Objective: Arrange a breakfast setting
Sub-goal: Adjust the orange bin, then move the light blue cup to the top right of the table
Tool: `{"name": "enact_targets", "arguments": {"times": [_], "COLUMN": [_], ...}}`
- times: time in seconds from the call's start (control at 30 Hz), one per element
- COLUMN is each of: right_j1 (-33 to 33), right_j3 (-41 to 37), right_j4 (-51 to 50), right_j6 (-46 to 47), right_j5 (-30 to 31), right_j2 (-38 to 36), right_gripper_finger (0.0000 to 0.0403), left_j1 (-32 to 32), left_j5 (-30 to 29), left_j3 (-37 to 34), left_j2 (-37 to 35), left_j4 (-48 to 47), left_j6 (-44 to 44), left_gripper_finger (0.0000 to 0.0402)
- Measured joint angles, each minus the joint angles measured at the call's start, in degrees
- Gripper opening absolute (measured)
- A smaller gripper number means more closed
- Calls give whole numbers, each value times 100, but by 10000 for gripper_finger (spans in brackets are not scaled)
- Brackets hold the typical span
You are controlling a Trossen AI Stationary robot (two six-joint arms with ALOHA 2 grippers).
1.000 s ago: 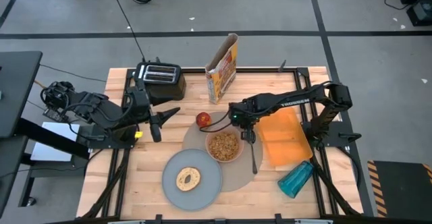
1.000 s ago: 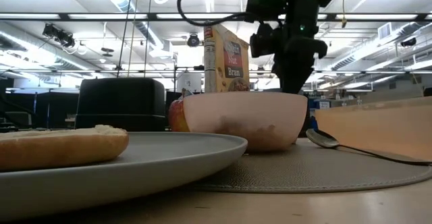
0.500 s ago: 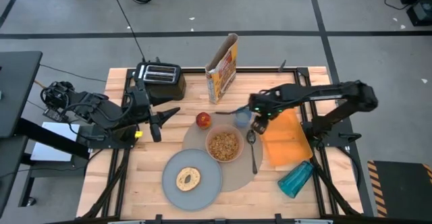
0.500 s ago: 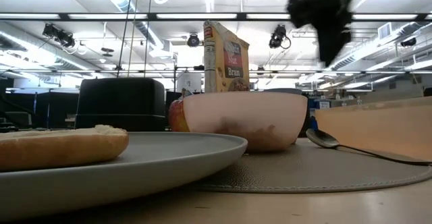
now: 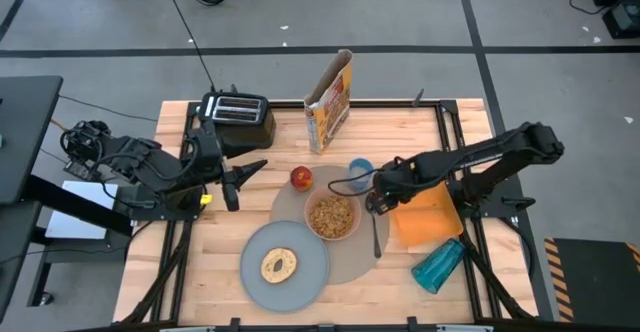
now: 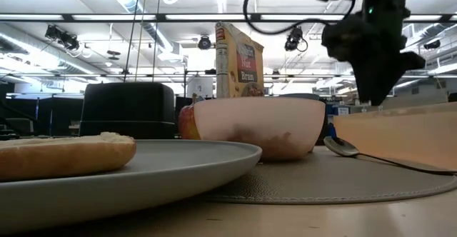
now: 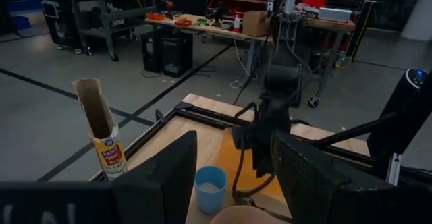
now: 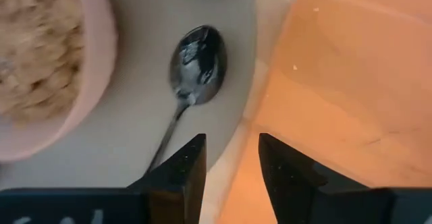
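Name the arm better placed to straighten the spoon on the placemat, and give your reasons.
Right. The right gripper hangs open directly over the metal spoon, beside the pink bowl on the tan placemat. The left gripper waits off the mat near the toaster, farther away.

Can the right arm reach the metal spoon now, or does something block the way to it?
Probably yes. The right gripper hovers just above the metal spoon, fingers open, and nothing lies between them. The pink bowl sits close beside the spoon on the placemat, so the closing room on that side looks tight.
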Motion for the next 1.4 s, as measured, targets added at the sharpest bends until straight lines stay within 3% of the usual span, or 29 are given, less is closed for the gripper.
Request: {"name": "enact_targets", "arguments": {"times": [0.4,0.67,0.87,1.1,1.4], "right_j1": [-365,-748,-1073,-1309,-1229], "right_j3": [-24,-22,-22,-22,181], "right_j4": [30,6,-34,-215,-605], "right_j6": [320,469,537,662,198], "right_j5": [173,365,381,355,442], "right_j2": [960,890,777,775,317], "right_gripper_finger": [97,44,28,45,135], "left_j1": [-2,-188,-374,-461,-459], "left_j5": [94,278,273,273,273], "left_j3": [0,0,0,0,0], "left_j2": [0,0,0,0,0], "left_j4": [-63,-65,-63,-64,-91], "left_j6": [4,99,149,149,196], "left_gripper_finger": [197,197,197,197,197]}}
